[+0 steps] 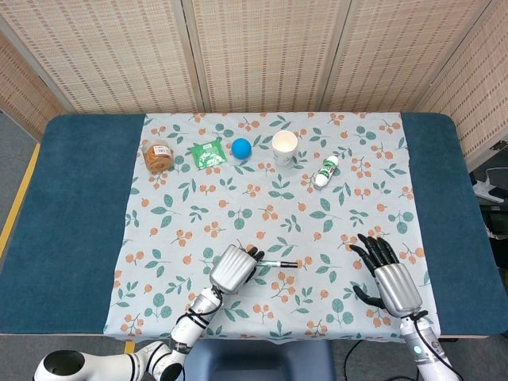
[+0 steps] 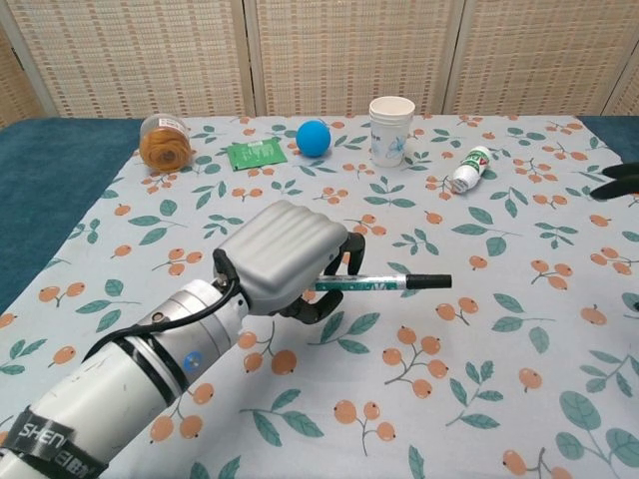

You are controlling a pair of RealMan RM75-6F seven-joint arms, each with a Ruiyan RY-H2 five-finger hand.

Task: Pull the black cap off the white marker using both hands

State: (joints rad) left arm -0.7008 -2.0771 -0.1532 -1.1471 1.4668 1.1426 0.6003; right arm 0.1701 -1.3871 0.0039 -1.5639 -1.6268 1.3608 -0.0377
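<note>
My left hand (image 1: 236, 268) (image 2: 283, 265) grips the white marker (image 2: 369, 284) by its barrel and holds it level above the cloth. Its black cap (image 2: 427, 281) (image 1: 289, 264) points right, toward my other hand. In the head view my right hand (image 1: 389, 277) hovers open over the cloth at the lower right, fingers spread, well apart from the cap. The chest view shows only dark fingertips (image 2: 619, 182) of that hand at the right edge.
Along the far side of the floral tablecloth (image 1: 341, 206) stand a snack jar (image 1: 157, 155), a green packet (image 1: 208, 153), a blue ball (image 1: 241, 148), a white paper cup (image 1: 285, 146) and a small lying bottle (image 1: 325, 171). Blue table surface (image 1: 79, 198) flanks the cloth.
</note>
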